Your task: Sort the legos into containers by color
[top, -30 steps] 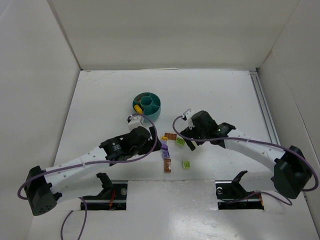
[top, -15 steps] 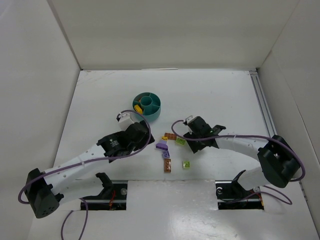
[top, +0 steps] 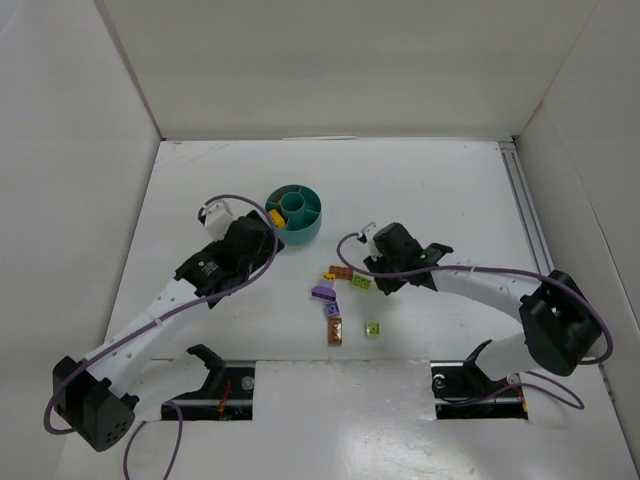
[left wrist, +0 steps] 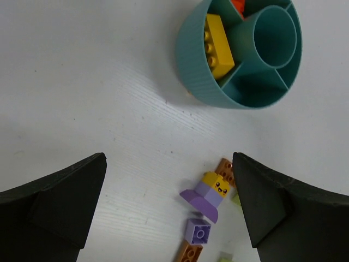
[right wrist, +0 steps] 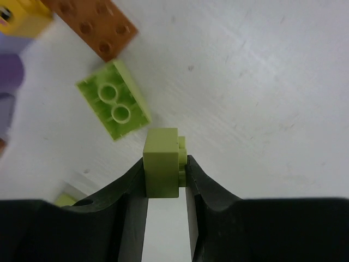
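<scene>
Pick step: my right gripper (right wrist: 166, 164) clenched on lime green brick (right wrist: 161, 173), right of teal dish (top: 300, 232); left gripper (left wrist: 169, 159) released beside dish. Next, I judge: lift, carry to free dish section

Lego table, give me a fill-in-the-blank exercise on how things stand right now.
The brick gripped by the right hand is coloured ___.
The left hand is ___ and holds nothing.
In the teal dish, the centre well is ___.
Missing words: lime green; open; empty.
</scene>
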You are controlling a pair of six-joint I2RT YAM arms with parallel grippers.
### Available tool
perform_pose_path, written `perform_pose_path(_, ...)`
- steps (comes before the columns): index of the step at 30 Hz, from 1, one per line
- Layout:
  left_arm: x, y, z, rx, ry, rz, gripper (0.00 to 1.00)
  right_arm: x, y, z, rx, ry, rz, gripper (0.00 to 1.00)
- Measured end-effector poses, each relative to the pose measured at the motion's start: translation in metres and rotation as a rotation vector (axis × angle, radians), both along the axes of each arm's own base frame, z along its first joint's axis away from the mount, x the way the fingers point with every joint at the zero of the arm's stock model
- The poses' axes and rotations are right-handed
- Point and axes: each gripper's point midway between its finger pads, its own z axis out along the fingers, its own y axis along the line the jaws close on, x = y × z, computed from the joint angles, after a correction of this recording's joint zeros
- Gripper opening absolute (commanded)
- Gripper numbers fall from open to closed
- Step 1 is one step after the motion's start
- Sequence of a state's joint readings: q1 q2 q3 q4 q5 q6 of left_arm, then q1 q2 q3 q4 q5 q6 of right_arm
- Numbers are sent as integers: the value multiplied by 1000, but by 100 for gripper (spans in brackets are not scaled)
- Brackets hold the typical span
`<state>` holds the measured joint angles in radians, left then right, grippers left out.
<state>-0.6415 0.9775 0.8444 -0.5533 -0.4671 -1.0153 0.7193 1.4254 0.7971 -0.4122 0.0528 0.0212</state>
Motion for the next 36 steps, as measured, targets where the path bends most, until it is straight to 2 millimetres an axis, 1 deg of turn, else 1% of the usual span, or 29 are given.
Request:
perform_pose_path(2,8,10,2,-4,-5,22,100,15,10,21,20,-57,36,16)
perform_pose_path(3,11,11,3,-7,-10,19,100,24,16,36,32,-93,56,16)
perform_pose_path(5,17,20,5,-6,-17,42,100,45,30,69,64,-179,95,16)
perform_pose_path(6,18,21,5,-6,-21,40,100,57,39,89,80,-233,119,16)
perform_pose_path(8,20,21,7,-3,-26,31,100,78,53,122,102,-310,150,16)
perform_pose_path(10,21,21,7,2,-31,23,100,106,73,153,127,-389,170,16)
perform_pose_path(11,22,22,7,6,-31,21,100,120,83,165,135,-420,182,16)
perform_pose_path(13,25,27,6,15,-28,31,100,145,101,178,148,-465,200,16)
perform_pose_path(14,28,30,5,20,-23,39,100,156,110,180,149,-473,210,16)
perform_pose_path(16,33,38,1,23,-6,52,100,175,126,174,152,-472,235,16)
perform_pose_path(18,38,44,-3,26,8,61,100,191,140,161,147,-449,259,16)
perform_pose_path(20,41,46,-6,25,17,56,100,205,150,146,144,-426,278,16)
perform_pose_path(23,43,42,-5,23,14,28,100,216,161,121,132,-380,306,19)
perform_pose_path(24,44,41,-5,22,11,23,100,217,163,114,131,-366,312,19)
perform_pose_path(26,45,40,-5,24,8,12,100,217,164,102,123,-338,322,23)
perform_pose_path(28,47,41,-6,29,11,10,100,215,166,94,123,-317,335,25)
perform_pose_path(29,47,41,-8,31,15,9,100,214,167,93,126,-312,340,27)
perform_pose_path(31,49,41,-10,34,22,7,100,213,169,92,133,-304,348,27)
perform_pose_path(36,49,38,-15,37,40,-10,100,212,173,98,155,-304,364,41)
